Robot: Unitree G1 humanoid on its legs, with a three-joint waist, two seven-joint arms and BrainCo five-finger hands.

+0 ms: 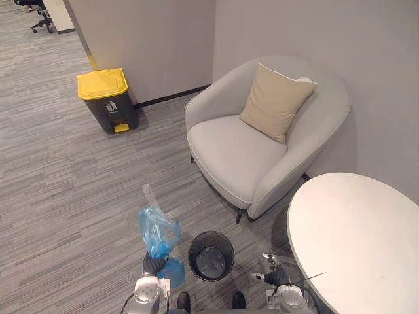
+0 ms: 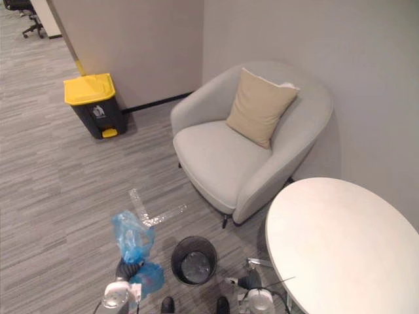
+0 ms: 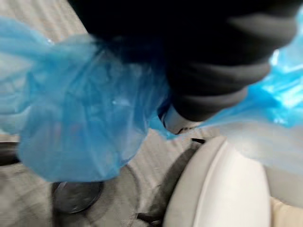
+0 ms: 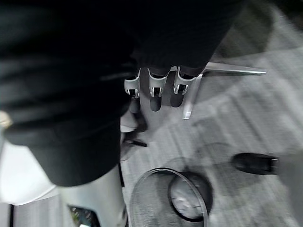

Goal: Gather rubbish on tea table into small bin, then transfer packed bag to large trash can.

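Where the eye views look down on the grey carpet, the left hand point(image 1: 152, 265) shows at the lower edge with a blue bag point(image 1: 157, 232) gathered around it. The bag is off the floor; one part stands up above the hand and a smaller part sits beside the arm. Just to the right of it stands the small black bin point(image 1: 194, 252), upright and apart from the bag. The right hand point(image 1: 278, 275) hangs on the other side of the bin, near the edge of the white table point(image 1: 357, 235). A clear strip point(image 1: 149, 194) lies on the carpet beyond the bag. Behind the bin is a grey armchair point(image 1: 229, 154) with a beige cushion point(image 1: 275, 101) leaning on its back. The large can point(image 1: 101, 84), dark with a closed yellow lid, stands at the wall, well apart from the bag.

In the left wrist view the blue film lies over and around the hand's dark cover. The fingers are clamped on the bag. Past the film the bin and the armchair show.

In the right wrist view the fingers point(image 4: 156, 94) hang in a row, side by side and relaxed, with nothing between them. Past them show the carpet, the table's metal foot and the rim of the bin.
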